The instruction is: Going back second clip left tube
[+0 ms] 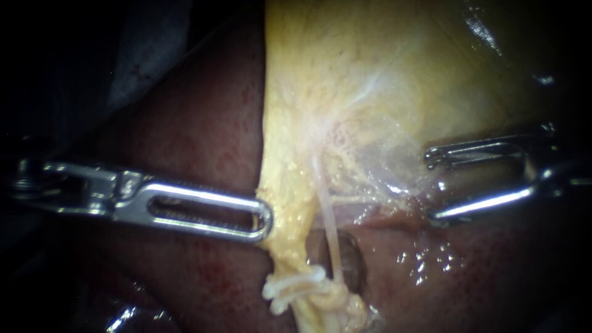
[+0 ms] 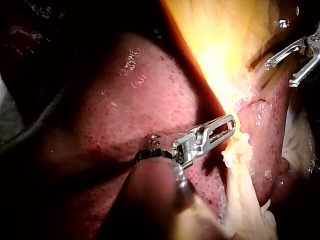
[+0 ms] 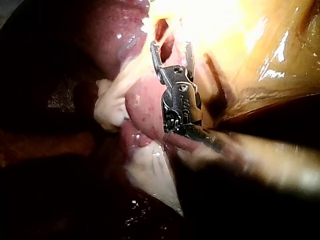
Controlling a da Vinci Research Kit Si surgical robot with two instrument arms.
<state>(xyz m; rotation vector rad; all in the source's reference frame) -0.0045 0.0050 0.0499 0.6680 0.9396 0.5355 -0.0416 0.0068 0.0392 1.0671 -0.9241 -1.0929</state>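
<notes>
Left tube (image 1: 331,229) apart from right instrument (image 1: 431,187)

Light is strong and narrow, brightest at the middle of the endoscope view and falling off to near black towards the left and right edges. In that dark, up towards the far left corner, a dull grey surface (image 1: 148,55) shows faintly; what it is cannot be told
</notes>
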